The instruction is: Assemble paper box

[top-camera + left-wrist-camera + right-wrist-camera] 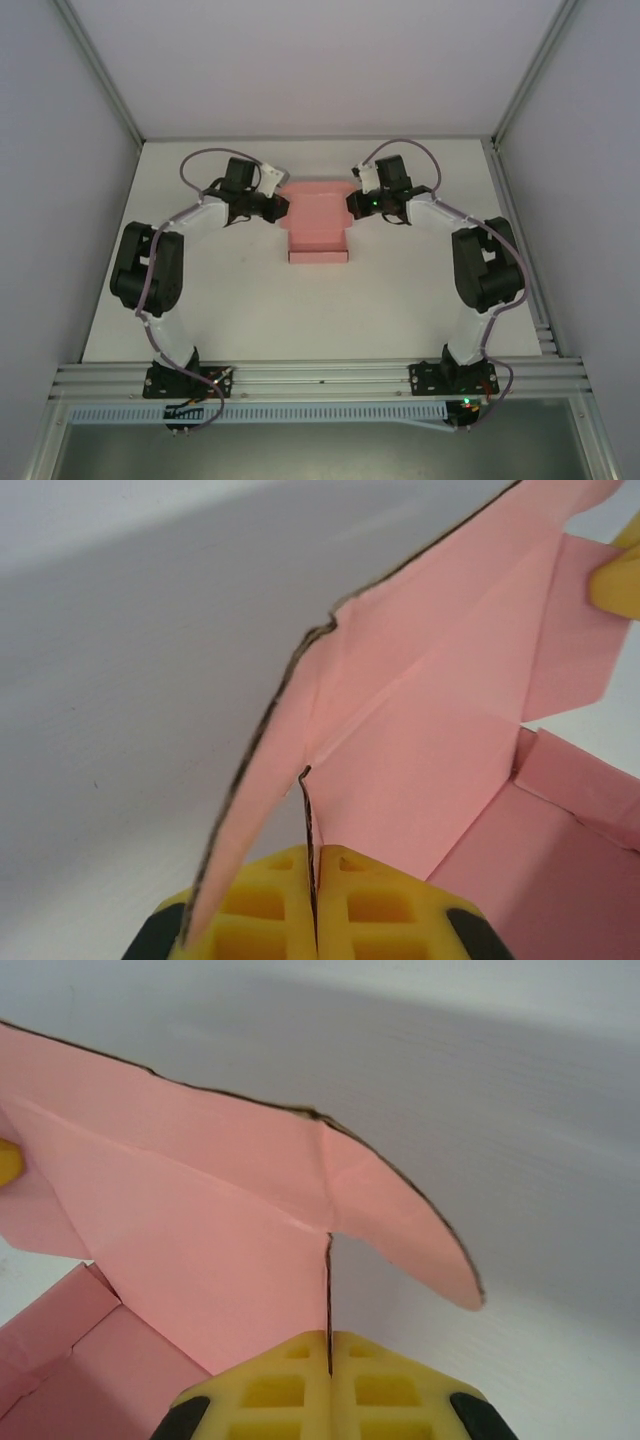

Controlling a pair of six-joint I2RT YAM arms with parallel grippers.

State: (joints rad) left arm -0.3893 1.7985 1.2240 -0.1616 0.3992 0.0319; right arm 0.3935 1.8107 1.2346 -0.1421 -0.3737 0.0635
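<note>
The pale pink paper box [318,225] lies partly folded at the middle of the white table, its back panel spread between both arms. My left gripper [283,208] is shut on the left edge of that panel. In the left wrist view its yellow fingers [270,910] pinch a thin paper edge [311,825], with a rounded flap [270,770] curling up to the left. My right gripper [352,206] is shut on the right edge. In the right wrist view the paper edge [328,1300] runs between its yellow fingers [375,1390], a rounded flap [410,1230] spreading right.
The white table [250,310] is walled by pale panels and an aluminium frame [320,380] along the near edge. The box's open tray part [320,248] points toward the arm bases.
</note>
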